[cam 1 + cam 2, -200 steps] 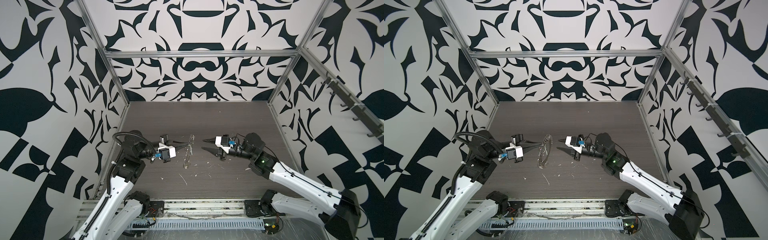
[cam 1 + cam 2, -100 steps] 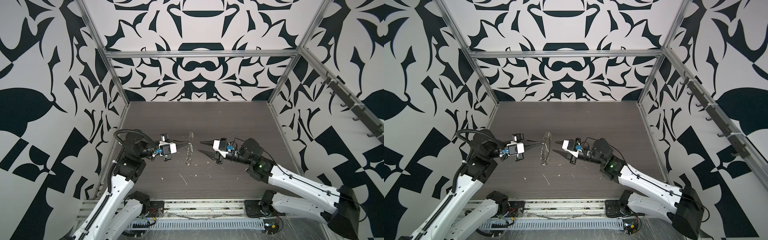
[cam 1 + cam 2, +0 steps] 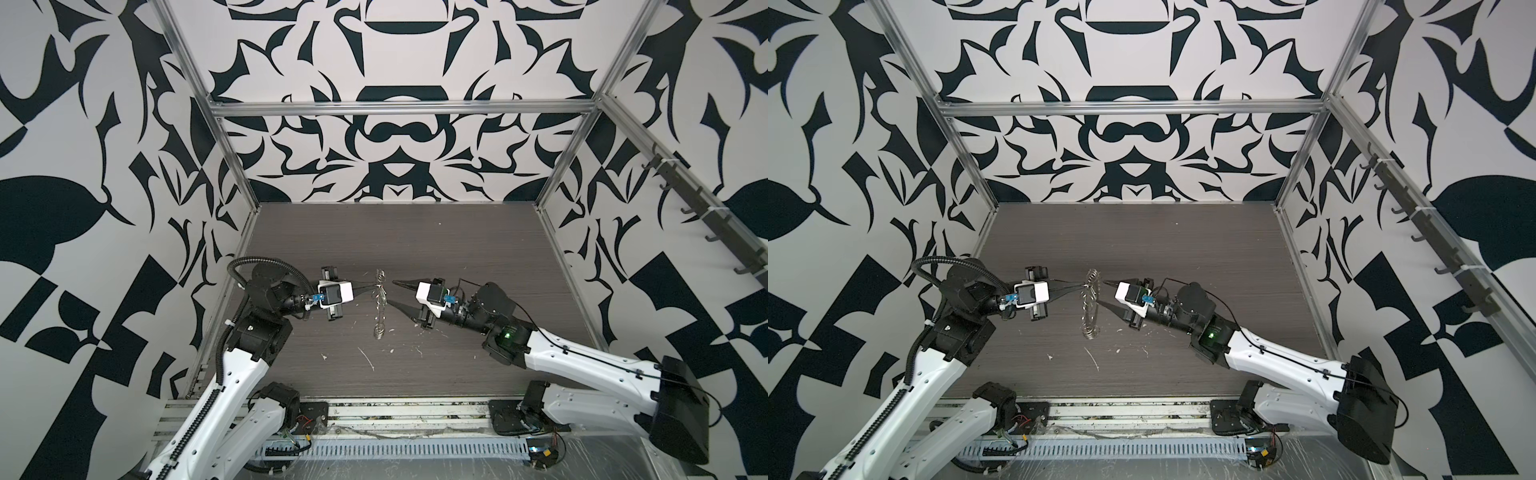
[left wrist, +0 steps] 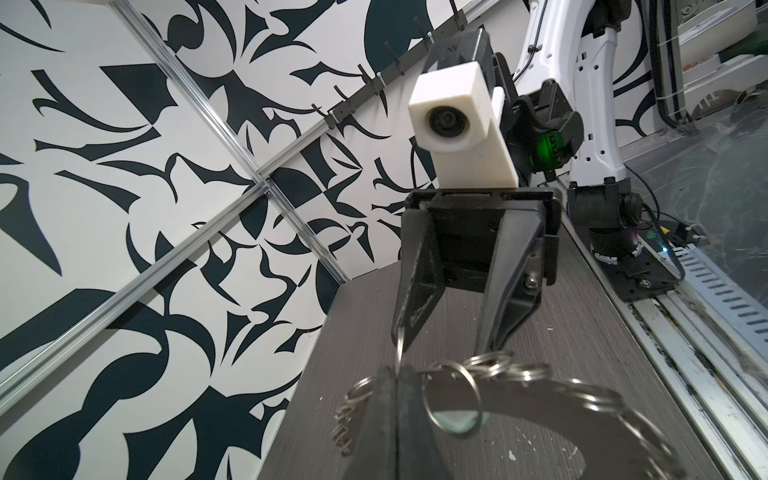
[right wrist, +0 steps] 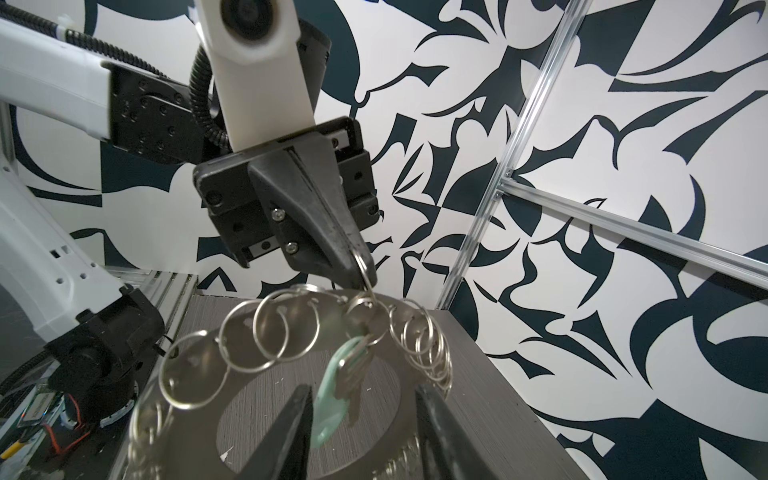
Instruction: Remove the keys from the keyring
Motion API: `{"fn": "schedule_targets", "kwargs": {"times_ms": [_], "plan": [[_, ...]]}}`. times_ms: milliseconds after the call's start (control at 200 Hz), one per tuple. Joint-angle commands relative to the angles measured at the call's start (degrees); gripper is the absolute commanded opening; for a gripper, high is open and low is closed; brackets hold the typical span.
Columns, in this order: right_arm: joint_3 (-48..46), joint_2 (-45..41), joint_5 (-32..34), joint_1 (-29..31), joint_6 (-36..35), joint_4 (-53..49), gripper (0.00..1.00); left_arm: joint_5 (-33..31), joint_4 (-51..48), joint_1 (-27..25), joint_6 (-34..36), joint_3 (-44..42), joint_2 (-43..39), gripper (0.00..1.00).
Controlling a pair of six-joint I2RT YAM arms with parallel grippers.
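Tally from where I stand:

- keyring [image 4: 540,395]: one, a flat grey disc.
- key [image 5: 352,388]: one, with one pale tag [image 5: 328,415].
- split rings [image 5: 432,353]: over ten countable in the right wrist view, some stacked too tightly for an exact figure.
- arms [image 3: 582,362]: two.
- bench [image 3: 457,249]: one.
- white flecks [image 3: 365,358] on it: several, roughly six.

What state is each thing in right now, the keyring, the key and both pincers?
keyring: upright on edge, held by one rim split ring.
key: still attached, dangling from the keyring with its tag.
left pincer: shut on that split ring.
right pincer: open, fingers flanking the key in its wrist view, gripping nothing.
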Motion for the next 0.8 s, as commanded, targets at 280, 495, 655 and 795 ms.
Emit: {"fn": "schedule_targets", "kwargs": {"times_ms": [280,495,655,795], "plan": [[0.7,2.9,10.4,2.3,-2.2,11.3,0.44,-0.2,1.2,-0.1,-1.5,0.1,-1.4,0.00],[0.7,-0.5,3.6,2.3,-2.9,4.1,0.48,0.5,0.3,-0.1,-2.3,0.6,-1.0,0.00],[1.7,-4.9,-0.1,2.0,-3.0,-8.0,0.50,2.6,-0.2,0.0,0.5,1.0,0.7,0.00],[4.1,-8.5,-2.9,0.3,-4.5,-20.1,0.50,4.1,-2.3,0.0,6.2,1.9,2.5,0.00]]}}
